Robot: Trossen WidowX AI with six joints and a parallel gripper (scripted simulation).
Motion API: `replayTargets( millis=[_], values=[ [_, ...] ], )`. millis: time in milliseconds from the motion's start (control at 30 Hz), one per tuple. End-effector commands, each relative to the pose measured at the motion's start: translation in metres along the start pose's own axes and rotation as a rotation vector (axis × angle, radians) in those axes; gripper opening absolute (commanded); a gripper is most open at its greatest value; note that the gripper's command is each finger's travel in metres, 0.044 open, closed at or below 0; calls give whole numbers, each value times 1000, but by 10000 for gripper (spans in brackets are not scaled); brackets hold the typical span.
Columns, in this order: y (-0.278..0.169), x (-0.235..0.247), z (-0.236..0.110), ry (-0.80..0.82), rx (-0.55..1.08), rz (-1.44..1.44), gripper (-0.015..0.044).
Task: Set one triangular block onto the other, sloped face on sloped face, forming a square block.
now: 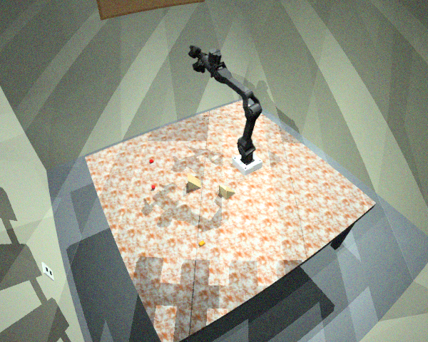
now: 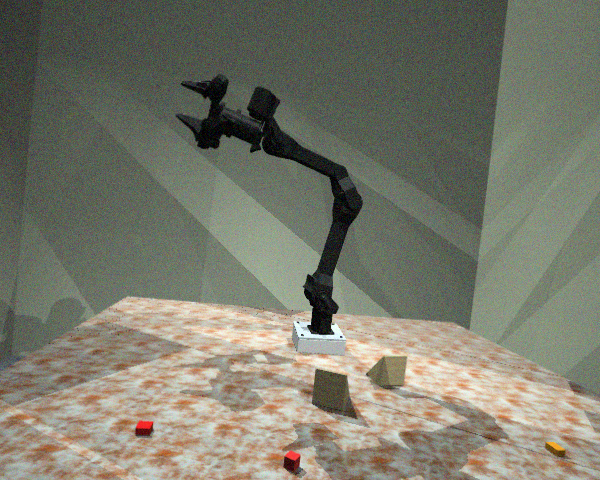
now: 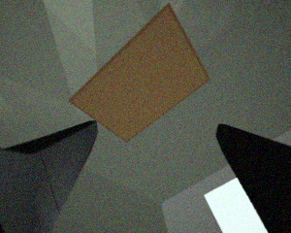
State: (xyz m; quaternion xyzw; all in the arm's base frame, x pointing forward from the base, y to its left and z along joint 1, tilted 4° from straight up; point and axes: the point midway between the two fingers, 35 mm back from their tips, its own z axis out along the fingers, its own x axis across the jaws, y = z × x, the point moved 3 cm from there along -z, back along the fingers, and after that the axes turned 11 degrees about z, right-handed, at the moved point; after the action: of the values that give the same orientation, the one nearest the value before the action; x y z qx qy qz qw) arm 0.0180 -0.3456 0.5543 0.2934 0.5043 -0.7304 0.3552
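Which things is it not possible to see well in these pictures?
- Wrist view: the table and both blocks are out of frame; it shows only walls.
- Top view: small red cubes too small for detail.
- Exterior view: back faces of the triangular blocks hidden by themselves.

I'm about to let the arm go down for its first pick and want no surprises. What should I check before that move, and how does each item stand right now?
1. Gripper open with nothing between the fingers: ok.
2. Arm off the table and everything on it: ok, it is raised high, pointing at the wall.
3. Both blocks on the table and apart: ok, the nearer triangular block and the farther triangular block have a gap between them.
4. Blocks in the wrist view: not ok, it shows only wall and a brown panel.
5. Small red cubes and yellow piece away from the blocks: ok.
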Motion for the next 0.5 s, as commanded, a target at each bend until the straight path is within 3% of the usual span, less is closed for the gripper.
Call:
replayTargets(
  millis=[0,267,467],
  values=[
    [48,0,7,23,-161,-24,440],
    [151,-2,0,69,-494,-93,440],
    [242,4,-29,120,-804,-214,440]
  ],
)
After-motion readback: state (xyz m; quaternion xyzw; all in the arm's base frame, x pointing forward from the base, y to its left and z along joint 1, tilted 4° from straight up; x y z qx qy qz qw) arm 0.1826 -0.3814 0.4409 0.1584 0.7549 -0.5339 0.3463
